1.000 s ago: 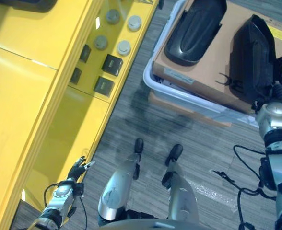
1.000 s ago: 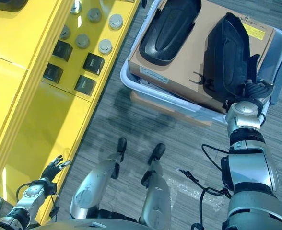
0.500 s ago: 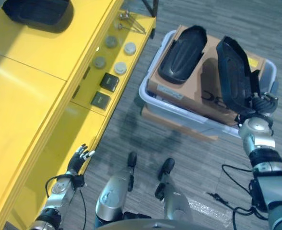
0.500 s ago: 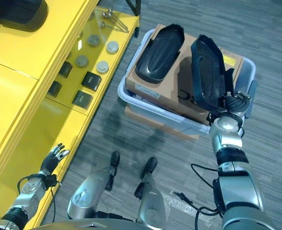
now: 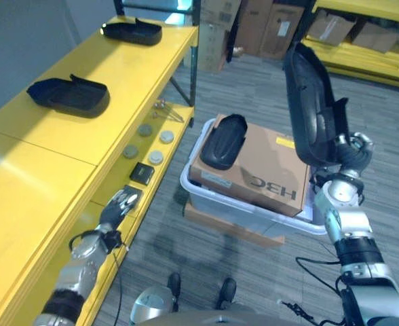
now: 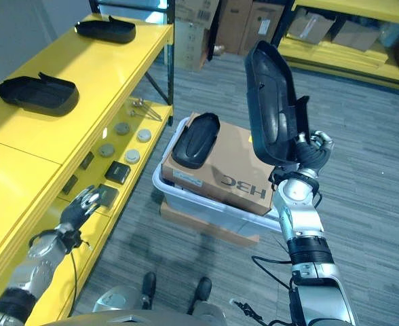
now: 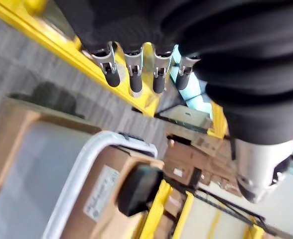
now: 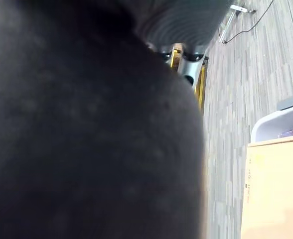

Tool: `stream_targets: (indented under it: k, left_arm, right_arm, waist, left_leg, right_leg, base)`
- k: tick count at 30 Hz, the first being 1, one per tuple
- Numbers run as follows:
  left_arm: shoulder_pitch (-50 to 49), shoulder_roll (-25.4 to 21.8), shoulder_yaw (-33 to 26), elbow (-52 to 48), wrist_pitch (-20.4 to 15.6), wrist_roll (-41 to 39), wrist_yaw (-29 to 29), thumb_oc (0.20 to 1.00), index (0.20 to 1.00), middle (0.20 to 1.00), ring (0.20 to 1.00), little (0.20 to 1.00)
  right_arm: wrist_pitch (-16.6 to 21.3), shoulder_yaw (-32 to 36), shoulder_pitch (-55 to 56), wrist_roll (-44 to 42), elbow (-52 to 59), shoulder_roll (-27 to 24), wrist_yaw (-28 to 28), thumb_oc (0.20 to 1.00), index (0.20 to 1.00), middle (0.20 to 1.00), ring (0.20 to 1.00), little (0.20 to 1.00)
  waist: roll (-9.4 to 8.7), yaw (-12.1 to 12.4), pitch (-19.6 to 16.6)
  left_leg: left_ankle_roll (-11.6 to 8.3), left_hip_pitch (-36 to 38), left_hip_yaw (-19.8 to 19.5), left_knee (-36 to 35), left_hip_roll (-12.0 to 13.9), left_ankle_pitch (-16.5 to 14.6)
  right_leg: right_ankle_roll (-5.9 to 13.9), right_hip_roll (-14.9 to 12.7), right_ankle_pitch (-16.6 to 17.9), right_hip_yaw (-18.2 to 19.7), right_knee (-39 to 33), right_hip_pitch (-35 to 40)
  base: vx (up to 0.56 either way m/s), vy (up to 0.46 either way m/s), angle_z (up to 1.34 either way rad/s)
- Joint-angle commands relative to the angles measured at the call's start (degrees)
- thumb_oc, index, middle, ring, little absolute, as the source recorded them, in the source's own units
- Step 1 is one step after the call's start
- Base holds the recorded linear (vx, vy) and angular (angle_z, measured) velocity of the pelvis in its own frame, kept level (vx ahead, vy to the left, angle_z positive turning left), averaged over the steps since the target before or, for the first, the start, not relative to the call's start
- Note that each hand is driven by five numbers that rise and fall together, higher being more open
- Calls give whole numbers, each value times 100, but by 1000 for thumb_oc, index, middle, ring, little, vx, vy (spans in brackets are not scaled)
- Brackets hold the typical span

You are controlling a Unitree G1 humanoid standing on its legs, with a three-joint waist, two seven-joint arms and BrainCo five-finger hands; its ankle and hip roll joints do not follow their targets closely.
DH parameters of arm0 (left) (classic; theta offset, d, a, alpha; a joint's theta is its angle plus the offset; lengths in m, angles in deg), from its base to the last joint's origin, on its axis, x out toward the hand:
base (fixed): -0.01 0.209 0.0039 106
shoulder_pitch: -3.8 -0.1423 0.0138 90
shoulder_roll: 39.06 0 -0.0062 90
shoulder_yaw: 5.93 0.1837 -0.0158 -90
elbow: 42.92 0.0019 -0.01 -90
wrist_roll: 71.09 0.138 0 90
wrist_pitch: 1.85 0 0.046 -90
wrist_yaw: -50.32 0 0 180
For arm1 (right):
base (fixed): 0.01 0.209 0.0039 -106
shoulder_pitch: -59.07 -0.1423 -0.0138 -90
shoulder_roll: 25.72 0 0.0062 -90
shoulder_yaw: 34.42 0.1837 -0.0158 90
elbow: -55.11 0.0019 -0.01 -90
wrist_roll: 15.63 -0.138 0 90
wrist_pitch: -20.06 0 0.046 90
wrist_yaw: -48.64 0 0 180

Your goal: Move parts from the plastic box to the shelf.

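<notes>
Your R hand (image 6: 313,151) is clamped on a black part (image 6: 271,102), fingers curled round its lower edge, holding it upright and lifted well above the plastic box (image 6: 186,193). In the R wrist view that part (image 8: 86,124) sits right against the camera, w/ a cardboard corner and the box rim visible past it.

The box is white/translucent, sits on the grey floor just beside the yellow shelf (image 6: 84,75). Inside it: a brown cardboard carton (image 6: 233,170) that takes up most of the space. On top of the carton, at its shelf-side end, lies a second black part (image 6: 196,140), hollow side up. A flat cardboard piece (image 6: 206,227) pokes out from under the box.

On the shelf's top level you've got 2 more black parts: one nearer (image 6: 36,94), one at the far end (image 6: 115,30), well apart. Lower level holds several round grey discs (image 6: 122,128), a few small black blocks (image 6: 116,172) and some thin metal bits (image 6: 145,107).

Your L hand (image 6: 81,204) hangs low by the shelf's front edge, fingers straight and relaxed, holding nothing; its wrist view shows the fingers (image 7: 134,79) extended, the box below them.

More yellow racking w/ cardboard boxes (image 6: 216,24) stands in the background.
</notes>
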Motion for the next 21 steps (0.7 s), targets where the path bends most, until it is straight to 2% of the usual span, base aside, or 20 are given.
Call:
stream_targets:
  k: [1,2,5,10,16,21]
  left_arm:
    - [649,206,592,110,756,-945,49,1000,1000,1000,1000,1000]
    - [1009,311,824,144,929,-1202,-152,1000,1000,1000,1000,1000]
    - [1352,498,1059,241,955,-1380,-271,1000,1000,1000,1000,1000]
    - [2320,992,1491,731,924,-1766,-905,1000,1000,1000,1000,1000]
    - [2767,1271,1611,1288,940,-1954,-1200,1000,1000,1000,1000,1000]
    - [2844,1446,1748,1593,1019,-1778,-1078,1000,1000,1000,1000,1000]
  right_arm:
    - [166,-277,-444,160,86,-191,-287,200,200,200,200,200]
    - [158,-553,-567,190,-55,-13,-276,200,200,200,200,200]
    - [157,-839,-666,180,-194,125,-304,200,200,200,200,200]
    - [220,-1525,-1045,219,-775,541,-468,200,200,200,200,200]
    - [190,-1883,-1307,200,-1062,771,-574,200,200,200,200,200]
    - [223,-2066,-1336,214,-1163,881,-606,200,200,200,200,200]
  waist:
    - [165,67,-536]
    - [166,6,-594]
    - [162,-63,-641]
    - [153,-247,-749]
    - [138,-348,-818]
    - [137,-398,-841]
  left_leg:
    - [-282,-147,-318,-116,411,-164]
    - [-272,-110,-284,-117,409,-174]
    - [-258,-75,-238,-118,406,-181]
    - [-248,23,-134,-142,395,-209]
    - [-253,79,-56,-161,389,-242]
    - [-245,89,-33,-157,372,-282]
  right_leg:
    - [469,-89,-755,42,47,341]
    - [483,-92,-752,83,47,352]
    - [493,-91,-743,121,42,367]
    - [531,-95,-734,223,34,378]
    - [543,-82,-731,282,13,377]
    - [550,-81,-749,302,24,353]
  base:
    - [23,27,-6]
    - [9,14,-8]
    - [9,11,-8]
    - [17,12,-8]
    - [15,-2,-5]
    - [11,1,-6]
